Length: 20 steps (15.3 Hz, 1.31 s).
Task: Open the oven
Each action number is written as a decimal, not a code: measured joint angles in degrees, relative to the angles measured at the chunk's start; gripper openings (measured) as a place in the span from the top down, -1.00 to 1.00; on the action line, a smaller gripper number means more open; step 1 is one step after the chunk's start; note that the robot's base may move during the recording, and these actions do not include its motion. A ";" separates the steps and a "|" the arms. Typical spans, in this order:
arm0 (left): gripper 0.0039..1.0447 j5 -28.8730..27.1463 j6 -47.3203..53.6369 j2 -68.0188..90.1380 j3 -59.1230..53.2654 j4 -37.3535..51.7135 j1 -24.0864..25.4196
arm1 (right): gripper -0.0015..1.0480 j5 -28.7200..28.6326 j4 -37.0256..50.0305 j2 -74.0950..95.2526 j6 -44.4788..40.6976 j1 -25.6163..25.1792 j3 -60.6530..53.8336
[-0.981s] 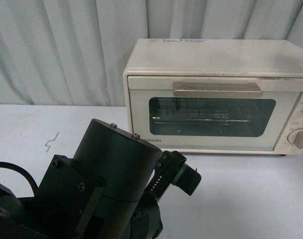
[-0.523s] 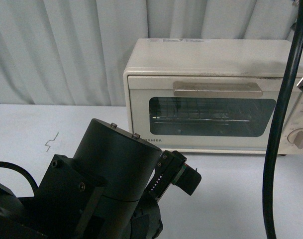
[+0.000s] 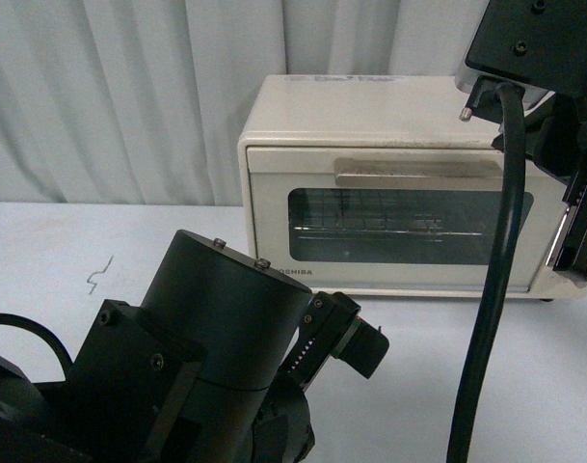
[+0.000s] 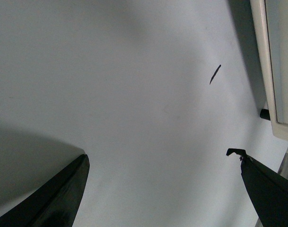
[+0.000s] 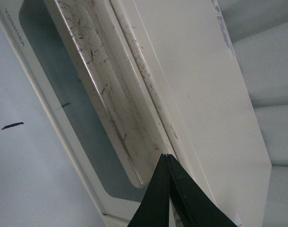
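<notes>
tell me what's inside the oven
Through the oven door's glass, a wire rack spans the inside. The right arm's cable crosses the glass's right end and hides that part; the dim interior shows nothing else clearly.

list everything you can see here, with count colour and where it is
oven: one, cream-white, at the back of the table, door closed
handle: one, metal bar, across the top of the oven door
rack: one, wire, inside behind the glass
table: one, pale grey-white, under everything
curtain: one, white, pleated, behind the table
pen mark: one, dark squiggle on the table, left of the oven
cable: one, black, hanging from the right arm
left gripper: one, black, open, above bare table
right gripper: one, black, shut, tips near the handle's end
</notes>
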 joint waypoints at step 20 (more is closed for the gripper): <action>-0.88 -0.02 -0.02 -0.02 0.00 0.00 0.00 | 0.96 -2.75 -0.70 5.51 2.56 -0.02 2.73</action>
